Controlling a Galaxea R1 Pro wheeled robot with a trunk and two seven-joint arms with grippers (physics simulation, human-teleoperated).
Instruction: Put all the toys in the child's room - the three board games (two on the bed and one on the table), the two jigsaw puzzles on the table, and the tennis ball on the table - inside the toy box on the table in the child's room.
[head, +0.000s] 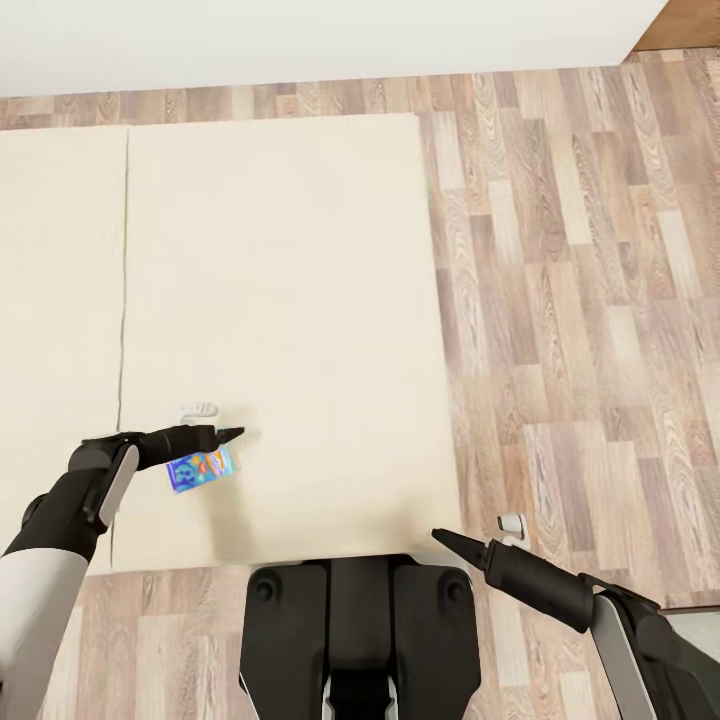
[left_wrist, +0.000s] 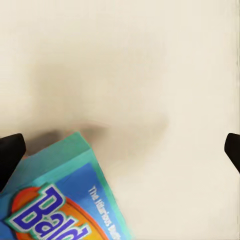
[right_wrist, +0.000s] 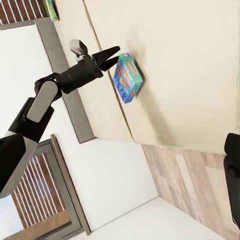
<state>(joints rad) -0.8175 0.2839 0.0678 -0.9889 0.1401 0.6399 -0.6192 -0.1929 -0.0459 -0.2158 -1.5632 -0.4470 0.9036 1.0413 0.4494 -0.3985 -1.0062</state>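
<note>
Blue board game on the bed, left gripper just above it.

The blue board game (head: 201, 468) lies flat on the beige bed (head: 300, 300), lower left of the head view. The left gripper (head: 228, 434) hovers over its upper edge, jaws apart, holding nothing. The right gripper (head: 445, 539) sits lower right, by the mattress corner over the wood floor (head: 580, 300); I cannot tell its state.
</note>
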